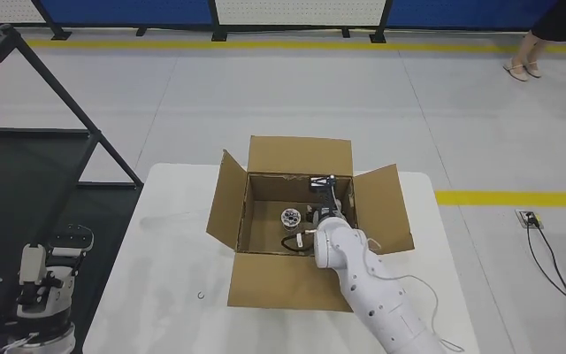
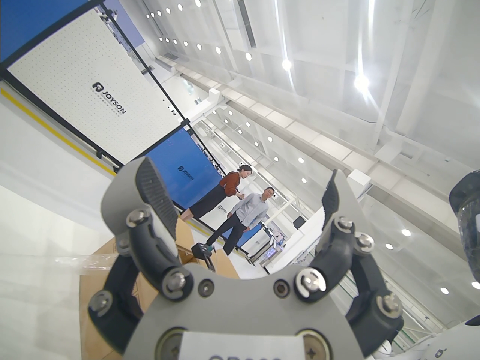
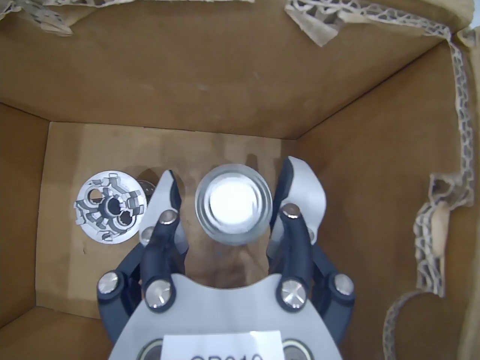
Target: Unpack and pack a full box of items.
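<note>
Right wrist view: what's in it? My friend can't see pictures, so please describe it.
The right gripper hangs open inside a cardboard box, one finger on each side of a round clear jar standing on the box floor. A round grey metal part with holes lies beside it.

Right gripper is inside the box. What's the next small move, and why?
Probably open the right gripper further and draw it back: its open fingers sit either side of the jar's top, roughly centred, as it has just let go of the jar.

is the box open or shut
Open: the cardboard box has its flaps spread outward, and the right gripper is inside it.
</note>
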`<action>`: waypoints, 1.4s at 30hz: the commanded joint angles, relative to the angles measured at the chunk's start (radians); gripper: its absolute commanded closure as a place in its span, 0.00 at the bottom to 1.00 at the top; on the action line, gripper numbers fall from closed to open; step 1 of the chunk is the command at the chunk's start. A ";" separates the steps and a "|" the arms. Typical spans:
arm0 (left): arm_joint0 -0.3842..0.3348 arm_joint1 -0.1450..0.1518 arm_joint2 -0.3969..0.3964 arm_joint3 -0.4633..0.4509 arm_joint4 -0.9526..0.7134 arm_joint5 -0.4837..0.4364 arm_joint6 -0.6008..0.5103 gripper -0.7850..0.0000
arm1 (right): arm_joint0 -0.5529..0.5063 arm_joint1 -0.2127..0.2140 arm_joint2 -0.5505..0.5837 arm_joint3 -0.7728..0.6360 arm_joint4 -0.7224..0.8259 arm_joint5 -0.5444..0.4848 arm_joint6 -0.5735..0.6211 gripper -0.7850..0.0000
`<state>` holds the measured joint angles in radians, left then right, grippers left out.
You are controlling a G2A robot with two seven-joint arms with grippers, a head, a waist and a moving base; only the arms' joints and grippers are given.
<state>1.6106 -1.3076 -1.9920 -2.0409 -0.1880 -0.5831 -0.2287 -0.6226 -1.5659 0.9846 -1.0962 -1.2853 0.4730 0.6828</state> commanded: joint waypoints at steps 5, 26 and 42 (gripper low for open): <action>0.000 0.000 0.000 0.000 0.000 0.000 0.000 0.00 | -0.067 0.010 0.028 -0.116 -0.042 -0.016 0.002 0.00; 0.000 0.000 0.000 0.000 0.000 0.000 0.000 0.00 | -0.417 0.060 0.131 -0.683 -0.084 -0.257 -0.149 0.00; -0.094 0.017 0.054 -0.038 0.065 0.244 -0.122 0.00 | -0.461 0.067 0.252 -0.829 0.156 -0.339 -0.116 0.00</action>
<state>1.5350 -1.2948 -1.9460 -2.0744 -0.1505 -0.3787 -0.3160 -1.0762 -1.5005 1.2082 -1.8933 -1.1818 0.1348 0.5547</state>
